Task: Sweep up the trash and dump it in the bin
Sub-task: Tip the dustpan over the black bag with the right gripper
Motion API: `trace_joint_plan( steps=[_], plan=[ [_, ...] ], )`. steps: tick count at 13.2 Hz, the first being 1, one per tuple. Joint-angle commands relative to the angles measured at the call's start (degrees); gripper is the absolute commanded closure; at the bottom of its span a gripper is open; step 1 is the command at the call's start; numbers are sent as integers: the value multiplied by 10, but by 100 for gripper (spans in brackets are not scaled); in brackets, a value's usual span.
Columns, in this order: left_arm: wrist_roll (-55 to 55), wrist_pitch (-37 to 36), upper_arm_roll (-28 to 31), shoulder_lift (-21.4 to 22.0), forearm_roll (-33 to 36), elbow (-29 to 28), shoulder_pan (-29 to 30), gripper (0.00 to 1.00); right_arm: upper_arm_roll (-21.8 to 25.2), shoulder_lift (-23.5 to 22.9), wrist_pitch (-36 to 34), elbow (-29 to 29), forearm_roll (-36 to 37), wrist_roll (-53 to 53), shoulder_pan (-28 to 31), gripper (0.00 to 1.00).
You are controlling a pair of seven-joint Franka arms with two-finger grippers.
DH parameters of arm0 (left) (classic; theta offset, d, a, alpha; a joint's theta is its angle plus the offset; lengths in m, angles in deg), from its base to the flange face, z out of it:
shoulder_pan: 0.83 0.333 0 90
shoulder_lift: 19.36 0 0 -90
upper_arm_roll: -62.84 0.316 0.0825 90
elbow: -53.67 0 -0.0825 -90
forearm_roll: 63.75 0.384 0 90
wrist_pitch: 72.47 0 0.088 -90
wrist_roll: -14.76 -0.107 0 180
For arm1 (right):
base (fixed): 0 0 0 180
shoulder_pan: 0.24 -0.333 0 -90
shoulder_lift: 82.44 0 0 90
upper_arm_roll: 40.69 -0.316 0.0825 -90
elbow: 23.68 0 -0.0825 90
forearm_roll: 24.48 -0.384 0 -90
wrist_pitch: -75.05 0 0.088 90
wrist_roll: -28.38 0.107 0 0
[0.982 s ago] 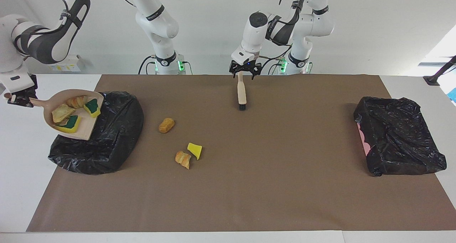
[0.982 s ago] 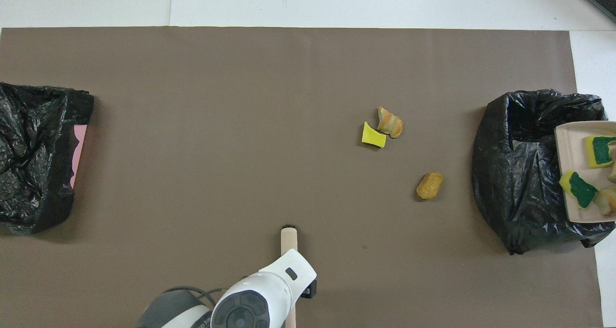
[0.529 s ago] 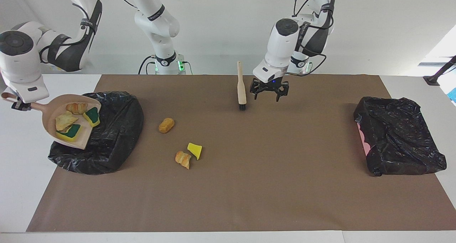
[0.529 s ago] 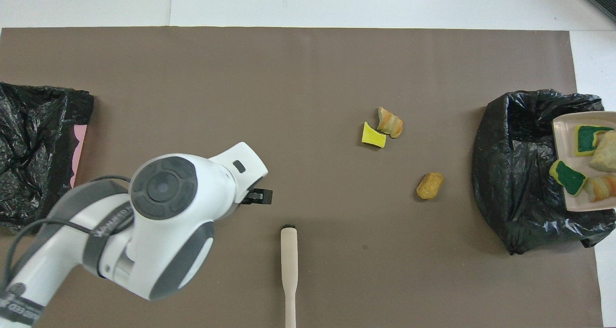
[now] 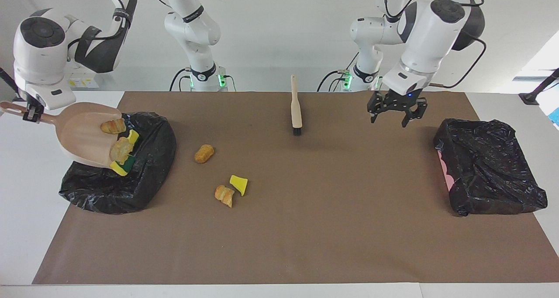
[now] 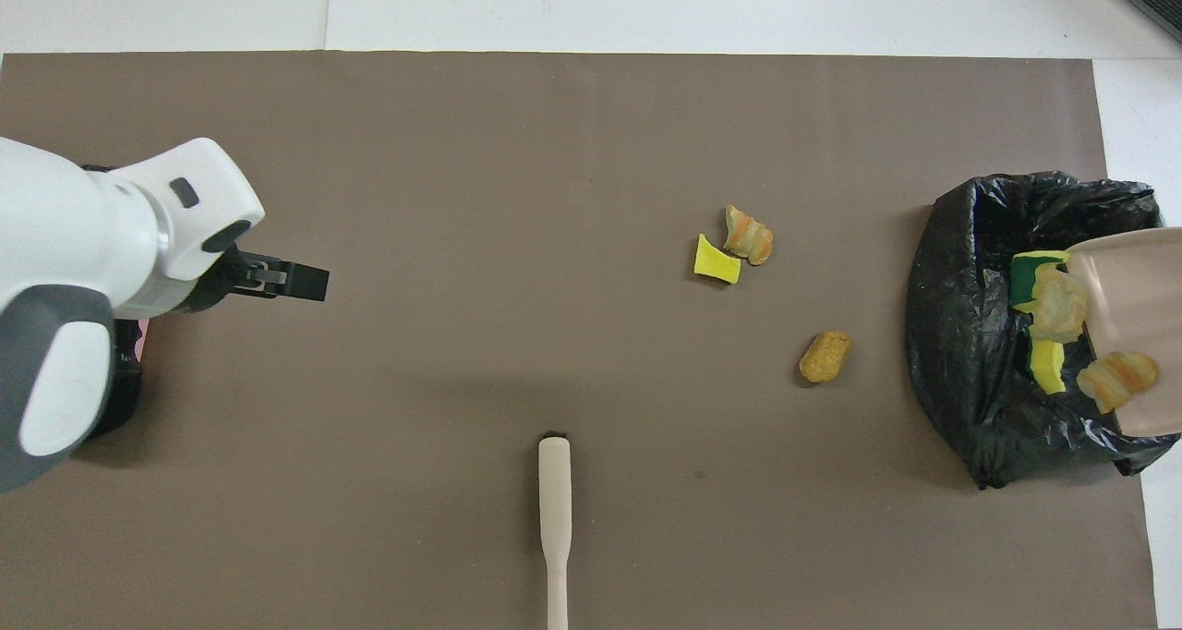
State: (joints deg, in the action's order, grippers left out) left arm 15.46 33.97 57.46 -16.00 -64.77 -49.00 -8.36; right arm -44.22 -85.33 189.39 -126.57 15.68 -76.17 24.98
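Facing view: the right gripper (image 5: 30,112), fingers pinching the handle of a beige dustpan (image 5: 83,134), holds the pan tipped mouth-down over the black-lined bin (image 5: 118,188) at the right arm's end of the table (image 5: 26,228). Four scraps (image 5: 120,147), bread-like pieces and green-and-yellow sponge bits, crowd the pan's lower lip at the bin's opening; the drop lies straight down from the lip. Three scraps rest on the brown mat beside the bin: a golden-brown nugget (image 5: 204,153), a striped bread piece (image 5: 224,195) and a yellow sponge wedge (image 5: 239,184) touching it. The left gripper (image 5: 396,113), fingers spread and empty, hangs over the mat near a second black-bagged bin (image 5: 489,171). A wooden brush (image 5: 296,108) lies with its long axis running toward and away from the robots, handle toward them, between the arms.

Overhead view: the dustpan (image 6: 1140,321) enters at the frame's edge, its scraps (image 6: 1053,321) over the bin's (image 6: 970,334) dark mouth. The nugget (image 6: 825,356) lies nearest the bin. The brush (image 6: 555,510) looks nearer the left gripper (image 6: 305,281) than the right.
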Motion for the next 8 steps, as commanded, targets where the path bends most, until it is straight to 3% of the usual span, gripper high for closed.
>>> trace_joint_plan(
  steps=[1, 3, 8],
  plan=[
    [-39, -61, 23, -5, 17, 79, 2, 0, -1, 16, 30, -15, 16, -34, 34, 100],
    [-86, -127, 34, -11, 18, 136, 4, 0, -4, 26, 19, -14, 14, -29, 27, 100],
    [-99, -187, 41, -13, 16, 183, 20, 0, -7, 34, -4, -1, -27, -10, -23, 100]
  ],
)
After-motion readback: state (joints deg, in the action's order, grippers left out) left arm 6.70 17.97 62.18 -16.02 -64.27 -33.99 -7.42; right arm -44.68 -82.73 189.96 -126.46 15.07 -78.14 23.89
